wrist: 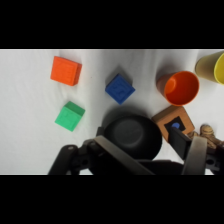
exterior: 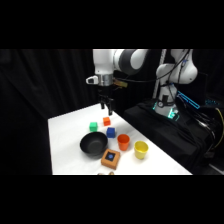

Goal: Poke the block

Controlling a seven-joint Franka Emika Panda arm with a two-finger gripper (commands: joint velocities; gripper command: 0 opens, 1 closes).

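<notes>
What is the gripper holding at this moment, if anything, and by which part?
Nothing. The gripper hangs above the table, clear of every object; the block lies untouched beside the black bowl.

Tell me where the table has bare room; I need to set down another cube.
Free: the wide table stretch left of the green cube and black bowl. Crowded: bowl, block, orange cup, yellow cup and blue cube bunch together.

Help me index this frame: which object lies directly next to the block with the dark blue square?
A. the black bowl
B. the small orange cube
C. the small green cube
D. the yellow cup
A: in the side view the block sits against the black bowl.
</notes>
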